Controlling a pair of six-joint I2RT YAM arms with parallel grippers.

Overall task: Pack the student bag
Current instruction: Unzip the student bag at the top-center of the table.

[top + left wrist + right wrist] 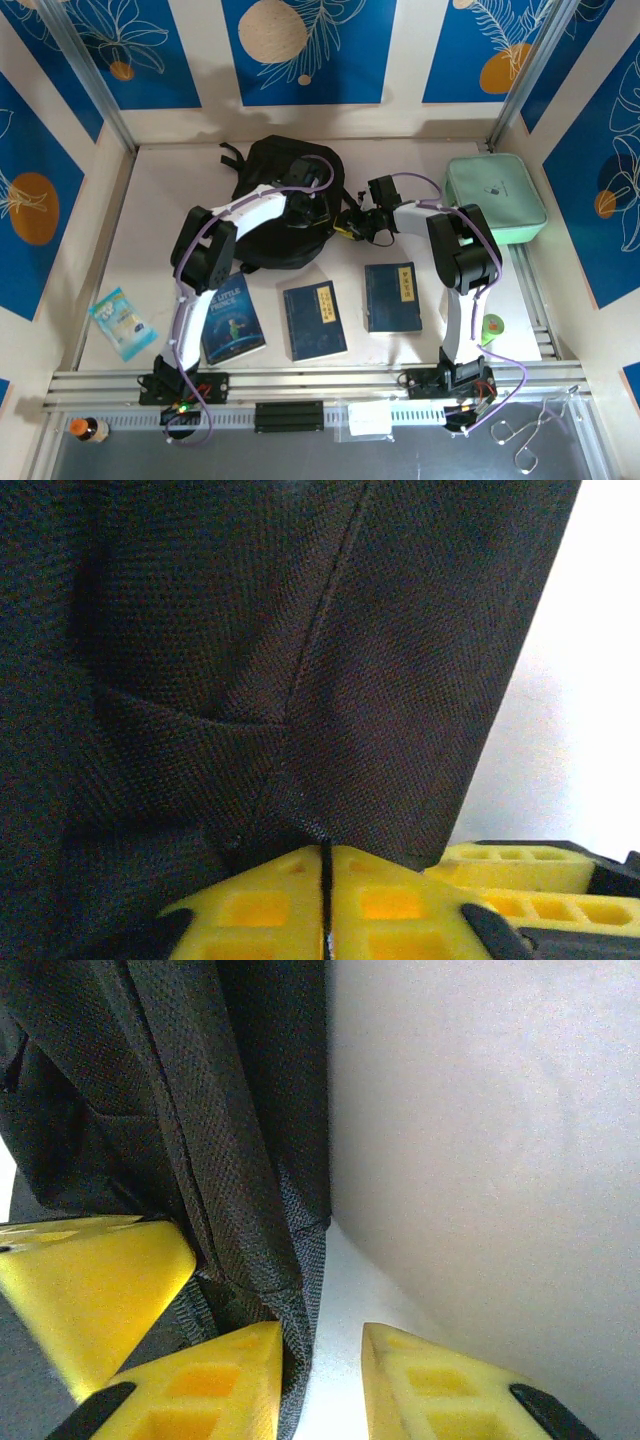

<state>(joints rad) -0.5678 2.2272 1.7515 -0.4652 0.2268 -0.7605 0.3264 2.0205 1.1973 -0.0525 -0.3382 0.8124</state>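
The student bag (275,190) is a large black backpack lying at the back middle of the table. My left arm reaches over it, and my left gripper (330,212) sits at the bag's right edge. In the left wrist view its yellow fingers (250,905) are pressed together, with a fold of the black fabric (300,680) drawn down into the seam between their tips. My right gripper (352,226) is just beside it at the same edge. Its fingers (215,1385) stand apart, with a black strap edge (300,1290) against the inner face of the left one and bare table showing in the gap.
Three books lie in a row in front of the bag: a blue picture book (232,320) and two dark blue ones (314,320) (392,296). A mint-green pouch (495,198) sits at back right, a snack packet (122,322) at front left, and a small green item (492,326) by the right arm.
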